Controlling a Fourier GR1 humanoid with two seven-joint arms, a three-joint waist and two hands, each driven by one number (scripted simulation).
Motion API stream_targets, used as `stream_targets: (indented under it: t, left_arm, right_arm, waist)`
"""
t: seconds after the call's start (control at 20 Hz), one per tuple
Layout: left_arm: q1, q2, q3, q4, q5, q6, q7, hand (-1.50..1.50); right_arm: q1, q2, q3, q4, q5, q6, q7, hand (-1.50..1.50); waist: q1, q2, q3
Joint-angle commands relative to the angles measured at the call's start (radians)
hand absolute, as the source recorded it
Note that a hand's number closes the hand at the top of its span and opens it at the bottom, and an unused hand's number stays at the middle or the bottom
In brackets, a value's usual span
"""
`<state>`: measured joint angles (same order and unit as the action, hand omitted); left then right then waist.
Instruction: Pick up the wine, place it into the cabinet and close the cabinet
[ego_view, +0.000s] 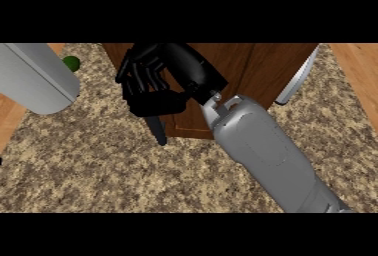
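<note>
My right hand (151, 75) is at the upper middle of the head view, in front of the brown wooden cabinet (251, 65). Its fingers are curled round a dark wine bottle, and most of the bottle is hidden by the hand. Only the bottle's narrow dark neck (156, 131) shows, pointing down towards the counter below the hand. The grey right forearm (269, 155) runs in from the lower right. A pale curved cabinet handle (295, 80) lies at the cabinet's right side. Of the left arm only the grey forearm (37, 75) shows, at the upper left.
The speckled stone counter (111, 175) fills the lower half of the view. A small green object (71, 63) lies at the back left, beside the left forearm. Light wooden strips border the counter at the far left (9, 115) and the upper right (358, 65).
</note>
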<state>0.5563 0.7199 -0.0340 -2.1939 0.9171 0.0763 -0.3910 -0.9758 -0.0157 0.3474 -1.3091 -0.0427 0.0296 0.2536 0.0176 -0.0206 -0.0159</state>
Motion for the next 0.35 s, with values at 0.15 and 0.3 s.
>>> stream_targets:
  t: [0.15,0.3]
  left_arm:
    - [-0.056,-0.034,-0.065,0.046,-0.053,0.038,0.011,-1.50]
    - [-0.116,-0.053,-0.076,0.054,-0.063,0.077,0.019,-1.50]
  right_arm:
    - [-0.031,-0.145,-0.143,0.147,0.020,0.001,-0.054,1.50]
    - [0.010,-0.121,-0.105,0.158,0.045,-0.016,-0.105,1.50]
  waist:
    - [-0.014,0.036,0.015]
    - [-0.023,0.037,0.016]
